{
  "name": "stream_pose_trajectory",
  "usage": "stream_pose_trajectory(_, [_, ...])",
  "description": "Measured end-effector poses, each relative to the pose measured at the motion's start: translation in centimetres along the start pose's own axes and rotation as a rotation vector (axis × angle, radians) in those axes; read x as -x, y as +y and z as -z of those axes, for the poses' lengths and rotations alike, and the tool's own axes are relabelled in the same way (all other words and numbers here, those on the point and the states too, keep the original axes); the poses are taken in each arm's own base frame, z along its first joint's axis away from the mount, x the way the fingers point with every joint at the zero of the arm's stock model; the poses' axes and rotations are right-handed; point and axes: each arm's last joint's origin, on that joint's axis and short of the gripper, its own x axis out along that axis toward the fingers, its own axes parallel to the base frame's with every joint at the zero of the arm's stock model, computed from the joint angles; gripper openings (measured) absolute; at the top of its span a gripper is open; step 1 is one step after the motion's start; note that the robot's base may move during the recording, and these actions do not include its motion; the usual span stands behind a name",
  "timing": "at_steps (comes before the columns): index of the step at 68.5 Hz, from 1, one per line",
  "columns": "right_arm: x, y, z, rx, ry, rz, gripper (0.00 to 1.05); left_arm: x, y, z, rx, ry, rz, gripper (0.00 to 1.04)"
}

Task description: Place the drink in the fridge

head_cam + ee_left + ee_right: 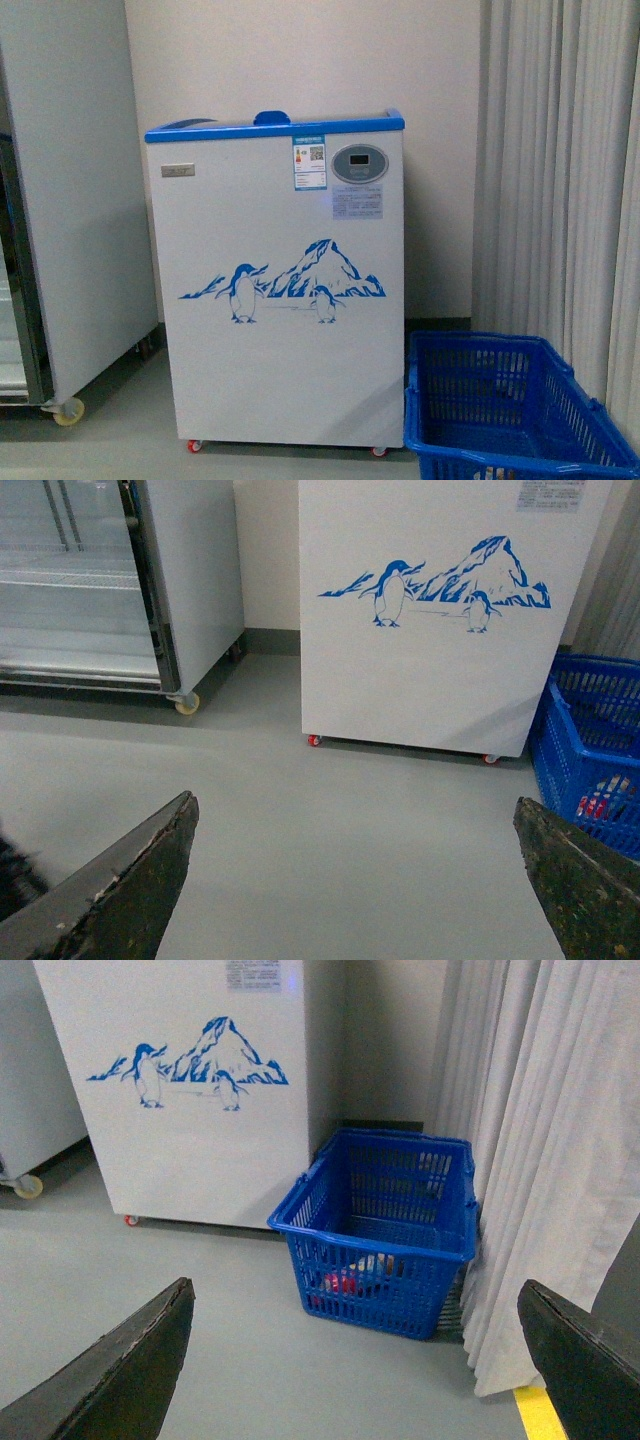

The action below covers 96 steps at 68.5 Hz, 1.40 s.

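The fridge stood against the back wall on small red castors, with a blue rim on top. Its front carried a penguin-and-mountain decal, an oval grey display panel, a blue-and-white sticker with a QR code, a printed notice and a small nameplate. All the print was too small to read. A taller grey-white cabinet stood near its left side across a narrow gap. A blue plastic basket sat just beside the fridge's right bottom corner, against the curtain. Red-and-white items lay inside, kind unclear. The grey floor before the fridge lay open. Over it were the left gripper and right gripper, fingers spread wide with nothing between.
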Motion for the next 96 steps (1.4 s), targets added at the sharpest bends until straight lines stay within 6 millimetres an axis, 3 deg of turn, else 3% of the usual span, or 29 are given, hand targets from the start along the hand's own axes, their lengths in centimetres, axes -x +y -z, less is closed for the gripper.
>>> stream_pose_trajectory(96, [0.00,0.00,0.00,0.000,0.000,0.000,0.97,0.00,0.00,0.00,0.000,0.000,0.000,0.97])
